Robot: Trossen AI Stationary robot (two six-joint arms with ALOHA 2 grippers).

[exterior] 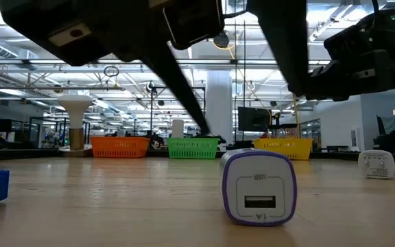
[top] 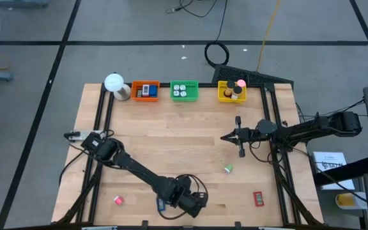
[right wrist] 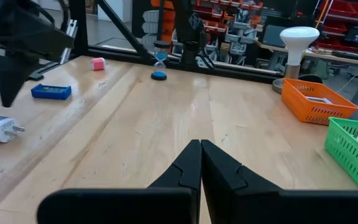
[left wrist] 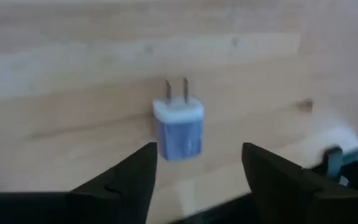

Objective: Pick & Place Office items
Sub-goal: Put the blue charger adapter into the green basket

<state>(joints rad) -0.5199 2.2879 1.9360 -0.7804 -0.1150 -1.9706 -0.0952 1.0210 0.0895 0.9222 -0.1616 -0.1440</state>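
Observation:
A purple-and-white charger plug (left wrist: 179,127) lies on its side on the wood table near the front edge, prongs toward the far edge and USB face (exterior: 259,201) toward the near edge. My left gripper (left wrist: 197,171) hovers just above and short of it, open, one finger on either side, touching nothing; in the high view my left gripper (top: 193,203) hides the plug. My right gripper (top: 225,136) waits shut at mid-table right. Other office items lie loose: a blue rectangle (top: 161,204), a pink piece (top: 118,200), a green bit (top: 228,168) and a red rectangle (top: 258,199).
Along the far edge stand an orange tray (top: 145,90), a green tray (top: 184,90) and a yellow tray (top: 232,91), each holding pieces, with a white ball lamp (top: 114,83) to their left. A small white piece (exterior: 377,165) sits at the right in the low view.

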